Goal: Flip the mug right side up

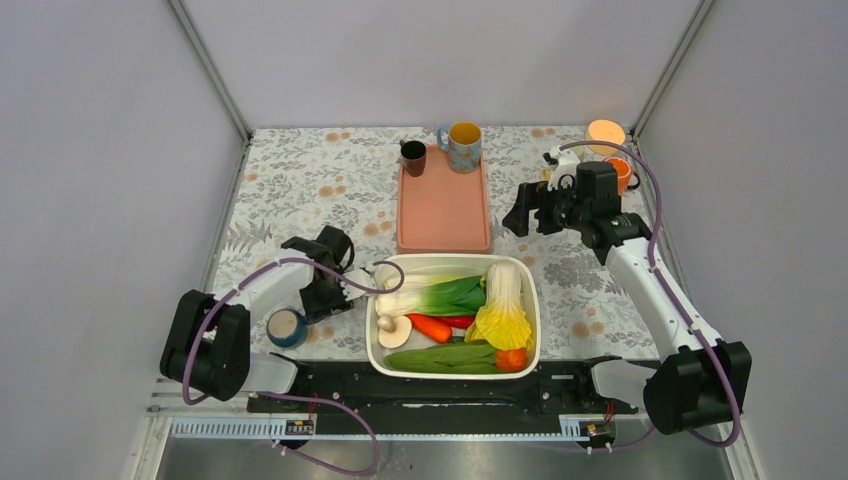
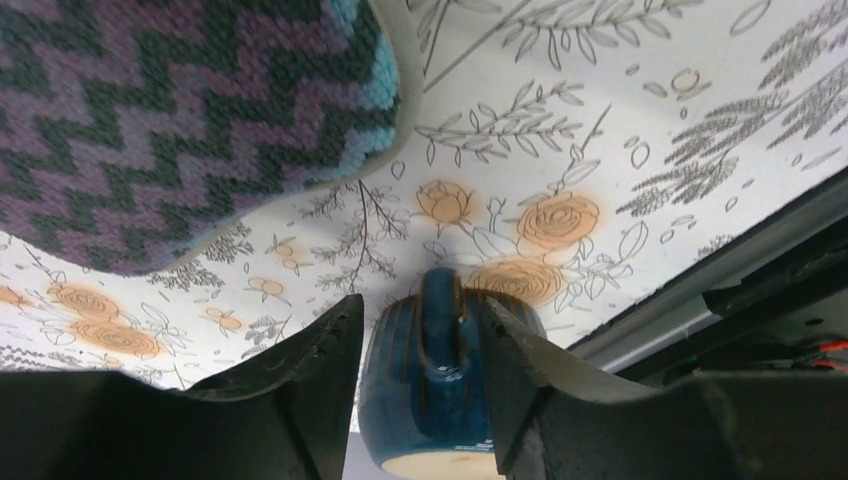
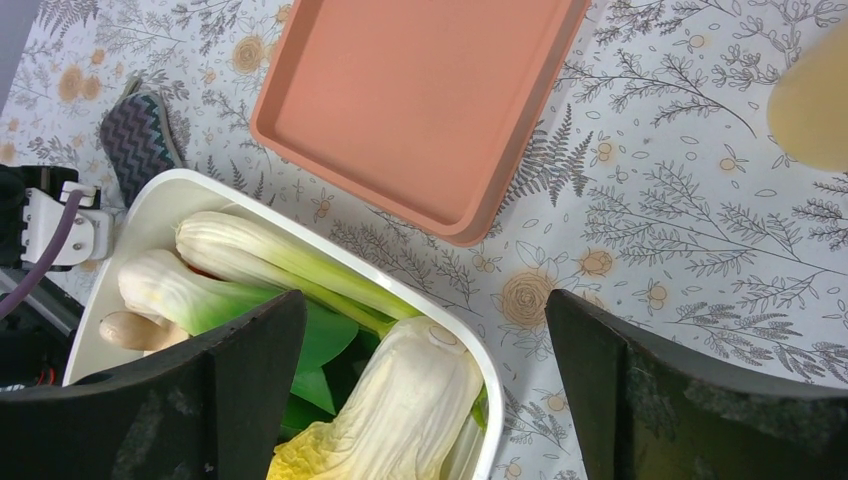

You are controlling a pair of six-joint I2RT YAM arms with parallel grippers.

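Observation:
A dark blue ribbed mug (image 1: 287,327) stands upside down on the flowered cloth at the front left, its pale unglazed base facing up. In the left wrist view the mug (image 2: 420,400) fills the gap between my fingers, its handle pointing toward the camera. My left gripper (image 2: 420,305) straddles that handle, half closed. The right finger sits against the handle and a narrow gap shows at the left finger. My right gripper (image 1: 520,212) hovers wide open at the back right, above the cloth near the tray, with nothing between its fingers (image 3: 250,380).
A white bin (image 1: 375,310) of vegetables sits just right of the blue mug. Behind it lies a pink tray (image 1: 443,210) carrying a brown cup (image 1: 413,157) and a flowered mug (image 1: 463,146). Orange cups (image 1: 606,132) stand at the back right. A zigzag knitted piece (image 2: 180,110) lies by my left gripper.

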